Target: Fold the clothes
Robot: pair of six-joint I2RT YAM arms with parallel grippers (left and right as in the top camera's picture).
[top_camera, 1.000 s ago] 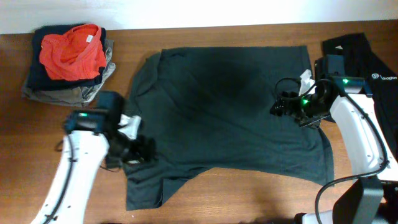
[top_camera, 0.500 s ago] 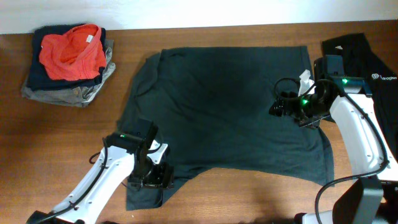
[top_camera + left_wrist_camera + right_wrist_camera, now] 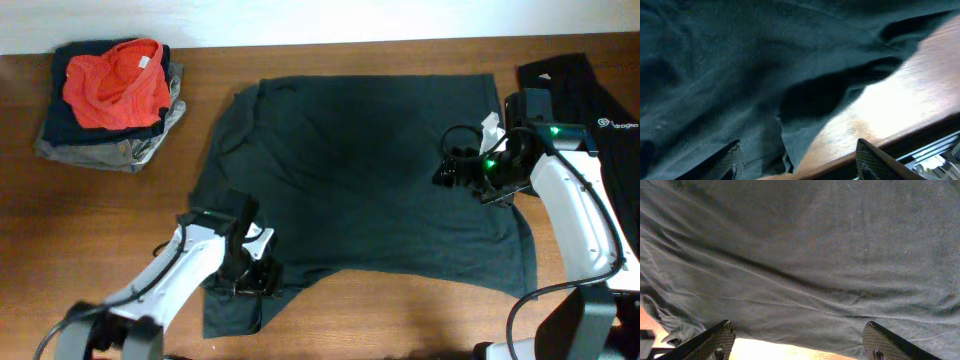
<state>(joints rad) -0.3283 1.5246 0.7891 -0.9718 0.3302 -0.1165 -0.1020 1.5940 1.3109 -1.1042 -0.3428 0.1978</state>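
Even overhead light; left wrist view motion-blurred.

Left gripper [image 3: 258, 280] has left its earlier spot at the left edge of the dark shirt [image 3: 360, 170], beside the sleeve. It has moved nearer and a little right, and now sits over the shirt's near-left hem. Left arm has swung down, lying low across the desk [image 3: 400, 320] toward the near edge.
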